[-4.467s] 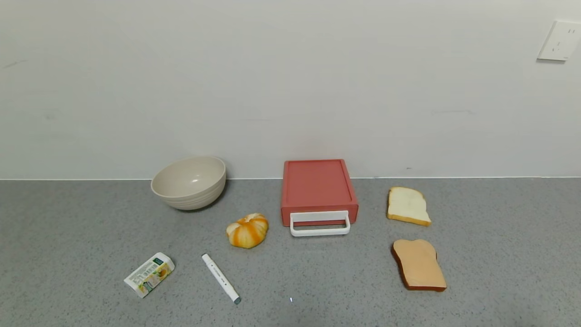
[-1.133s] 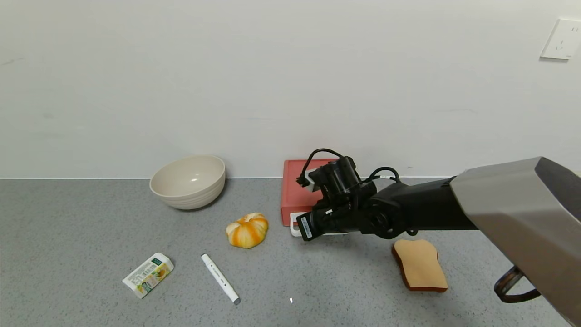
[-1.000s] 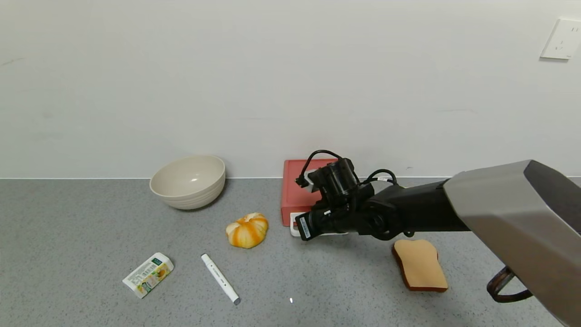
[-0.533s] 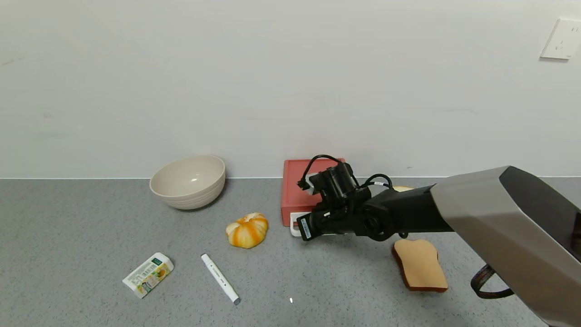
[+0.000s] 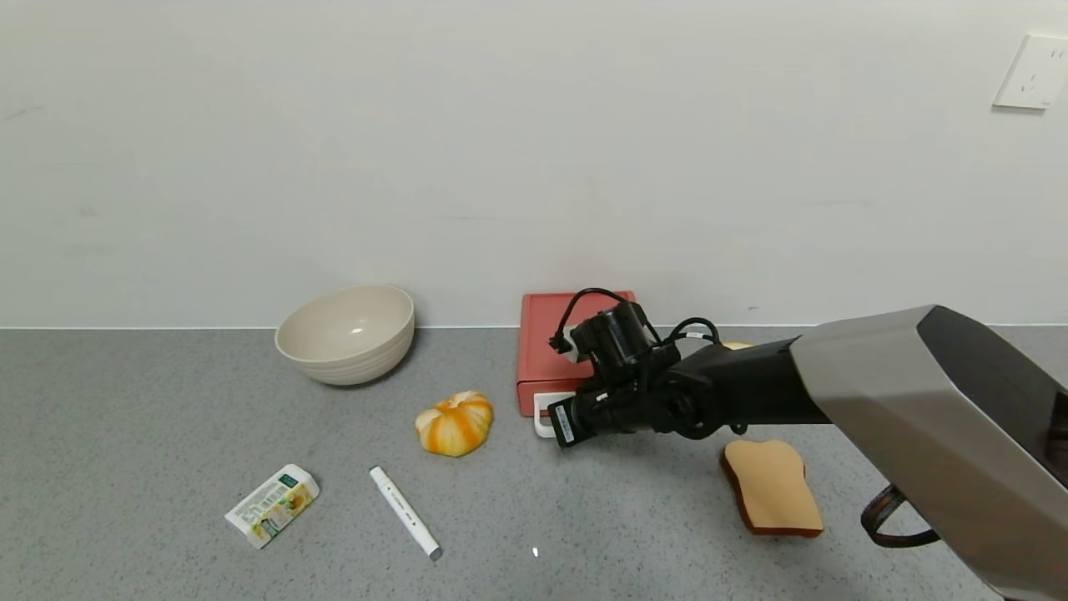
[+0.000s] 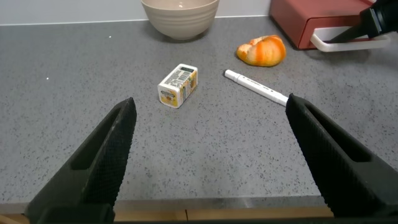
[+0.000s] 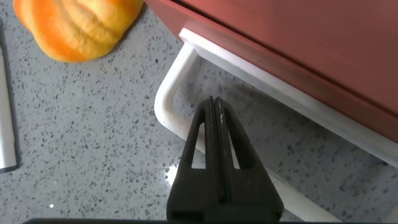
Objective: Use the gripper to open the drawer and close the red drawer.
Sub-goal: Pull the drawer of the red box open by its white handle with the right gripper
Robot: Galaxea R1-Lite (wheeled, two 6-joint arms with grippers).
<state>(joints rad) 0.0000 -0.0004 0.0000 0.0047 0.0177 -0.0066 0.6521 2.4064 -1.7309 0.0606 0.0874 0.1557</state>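
Red drawer [image 5: 544, 355]: shut, by the wall.
White handle [image 7: 186, 81]: right gripper [image 7: 214, 124] pokes into its loop, fingers together.
Left gripper [image 6: 208, 155]: fingers wide apart, near table edge.

drawer [image 5: 549, 351] salmon-red | handle [image 7: 180, 81] white | pumpkin [image 5: 455, 423] orange-white striped

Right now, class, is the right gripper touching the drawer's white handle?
Cannot tell. In the right wrist view the shut right gripper pokes into the white handle loop; no contact shows plainly.
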